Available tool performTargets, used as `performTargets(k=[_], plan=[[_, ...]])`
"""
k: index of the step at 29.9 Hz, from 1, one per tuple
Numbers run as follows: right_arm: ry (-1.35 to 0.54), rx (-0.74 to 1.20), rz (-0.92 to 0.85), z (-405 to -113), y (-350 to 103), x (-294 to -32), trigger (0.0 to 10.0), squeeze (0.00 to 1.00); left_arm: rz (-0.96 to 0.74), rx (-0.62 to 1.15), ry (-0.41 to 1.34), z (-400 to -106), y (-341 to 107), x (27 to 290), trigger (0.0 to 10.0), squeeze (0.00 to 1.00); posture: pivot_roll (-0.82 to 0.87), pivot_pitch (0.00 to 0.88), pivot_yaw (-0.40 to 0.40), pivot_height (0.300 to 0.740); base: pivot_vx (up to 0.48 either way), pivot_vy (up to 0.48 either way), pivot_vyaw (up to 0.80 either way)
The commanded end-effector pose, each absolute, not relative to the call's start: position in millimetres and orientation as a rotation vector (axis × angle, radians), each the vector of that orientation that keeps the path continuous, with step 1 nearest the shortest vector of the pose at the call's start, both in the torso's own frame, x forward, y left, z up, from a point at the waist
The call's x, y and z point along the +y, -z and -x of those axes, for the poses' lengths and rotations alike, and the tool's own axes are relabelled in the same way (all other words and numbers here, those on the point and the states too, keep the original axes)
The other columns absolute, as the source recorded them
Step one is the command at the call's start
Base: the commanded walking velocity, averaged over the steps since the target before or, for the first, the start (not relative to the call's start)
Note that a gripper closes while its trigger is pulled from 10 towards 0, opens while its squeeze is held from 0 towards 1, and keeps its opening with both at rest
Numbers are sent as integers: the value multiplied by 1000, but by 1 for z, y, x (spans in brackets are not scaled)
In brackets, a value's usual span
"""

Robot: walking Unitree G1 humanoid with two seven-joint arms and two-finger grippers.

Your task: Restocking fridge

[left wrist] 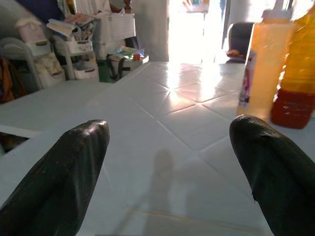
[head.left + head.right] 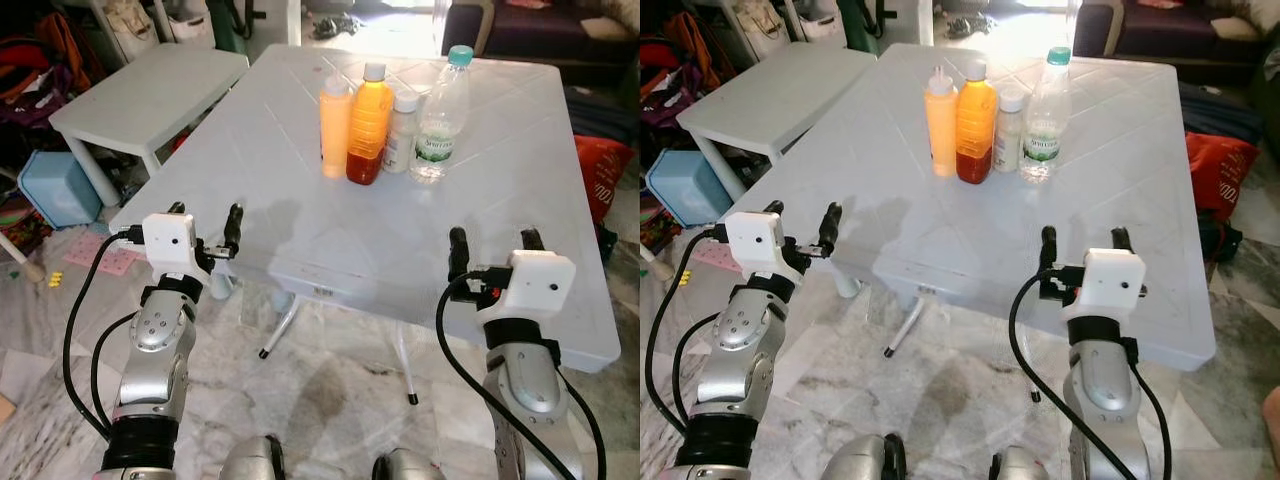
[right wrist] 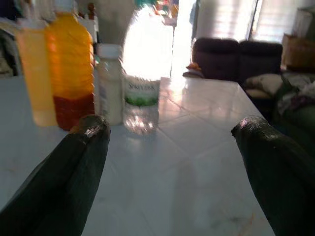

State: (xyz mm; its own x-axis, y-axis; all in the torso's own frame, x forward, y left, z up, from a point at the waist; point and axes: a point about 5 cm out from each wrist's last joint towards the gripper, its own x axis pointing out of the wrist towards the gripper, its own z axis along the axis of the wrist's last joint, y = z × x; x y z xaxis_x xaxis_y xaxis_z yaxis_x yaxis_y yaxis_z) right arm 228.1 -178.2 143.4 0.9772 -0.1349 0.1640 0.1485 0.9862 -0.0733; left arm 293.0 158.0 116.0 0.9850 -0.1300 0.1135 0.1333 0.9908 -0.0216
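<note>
Several bottles stand together at the far middle of a white tiled table: a pale orange squeeze bottle, an orange juice bottle with a dark red bottom, a small white bottle and a clear water bottle with a green cap. My left gripper hovers open at the table's near left edge. Above the near right edge, my right gripper is open too. Both hold nothing and point toward the bottles, well short of them. The right wrist view shows the water bottle straight ahead.
A lower white side table stands to the left, with a blue bin and clutter on the floor beside it. A dark sofa is behind the table, a red bag at the right. Marble floor lies below the table's near edge.
</note>
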Motion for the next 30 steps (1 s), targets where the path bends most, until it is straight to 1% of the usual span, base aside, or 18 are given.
performTargets(k=[1,8,14,22,30], plan=[[133,-184,84,-230,-151,-176,10000,0,23,-117,132,-294,-117,160,10000,0,-106,0,42,740,349,0,600],[131,-167,99,-231,-148,-180,10000,0,30,-105,131,-293,-111,158,10000,0,-110,0,27,740,397,0,0],[127,-183,95,-240,-153,-178,10000,0,33,-108,136,-293,-111,156,10000,0,-107,0,27,740,412,0,0],[125,-178,99,-241,-152,-177,10000,0,28,-90,128,-293,-108,161,10000,0,-107,0,28,740,374,0,0],[135,-189,95,-241,-152,-175,10000,0,37,-85,143,-292,-106,160,10000,0,-106,4,34,740,0,0,0]])
